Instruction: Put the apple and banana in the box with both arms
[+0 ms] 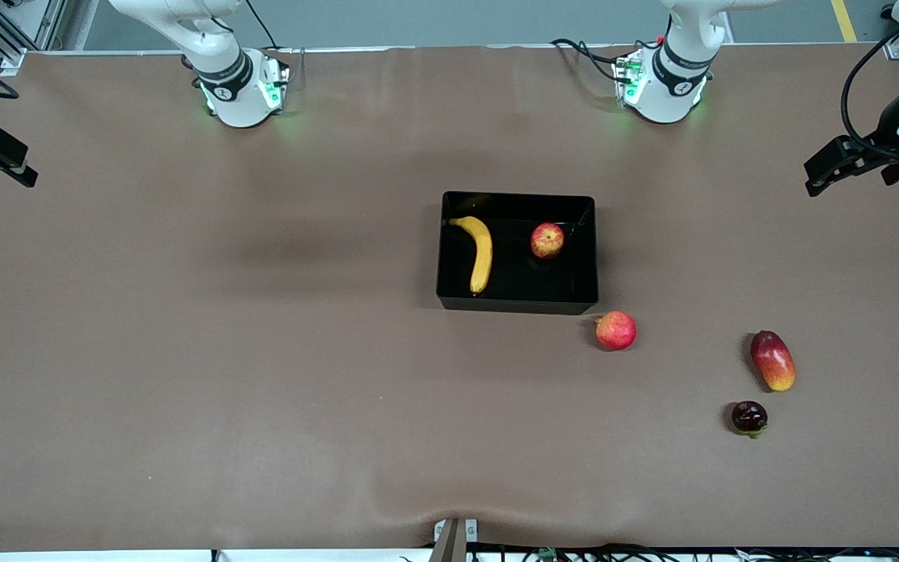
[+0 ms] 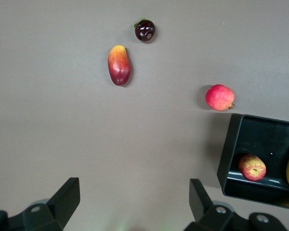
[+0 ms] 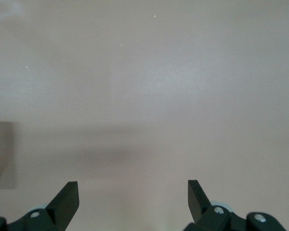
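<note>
While both arms wait high at the table's two ends, the box (image 1: 518, 300) sits near the middle of the table, somewhat toward the left arm's end. Inside it lie both task fruits — the banana (image 1: 481, 253) along the wall toward the right arm's end, its curved tip pointing to the robots' bases, and the apple (image 1: 547, 240) toward the left arm's end, well apart from the banana.

Just outside the box, near the corner closest to the front camera at the left arm's end, rests a pinkish-red round fruit (image 1: 616, 330). Nearer the left arm's end of the table lies a red-yellow mango (image 1: 772, 360), and a small dark berry-like fruit (image 1: 749, 417) sits just beside it, nearer to the front camera.

The left gripper (image 2: 135, 199) hangs over bare table beside the box, fingers (image 2: 66, 196) spread wide with nothing between them. The right gripper (image 3: 133, 199) hovers over bare table toward the right arm's end — its fingers (image 3: 67, 198) likewise spread fully and holding nothing, with only the box's edge showing at the side of its wrist view.
</note>
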Available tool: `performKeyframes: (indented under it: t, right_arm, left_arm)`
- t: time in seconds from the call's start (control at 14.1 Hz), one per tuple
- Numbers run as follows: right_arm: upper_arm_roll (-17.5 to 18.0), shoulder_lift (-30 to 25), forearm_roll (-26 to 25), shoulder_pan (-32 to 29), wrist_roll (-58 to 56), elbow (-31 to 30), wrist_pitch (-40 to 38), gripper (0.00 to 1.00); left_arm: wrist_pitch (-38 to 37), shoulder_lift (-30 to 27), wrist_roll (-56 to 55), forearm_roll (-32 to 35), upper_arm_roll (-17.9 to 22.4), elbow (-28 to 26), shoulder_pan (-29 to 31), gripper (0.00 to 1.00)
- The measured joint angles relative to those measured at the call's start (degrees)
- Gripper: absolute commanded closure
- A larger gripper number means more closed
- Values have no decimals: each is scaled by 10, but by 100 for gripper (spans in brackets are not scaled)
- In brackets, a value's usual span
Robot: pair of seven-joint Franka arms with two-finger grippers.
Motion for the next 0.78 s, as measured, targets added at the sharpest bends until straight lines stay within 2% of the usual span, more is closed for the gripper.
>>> performKeyframes:
  t: [0.78]
  right_arm:
    - [-3,16,0,-6,1,0,2,0]
  left_arm:
    - [-3,2,3,-25,-11,-4,-3,0]
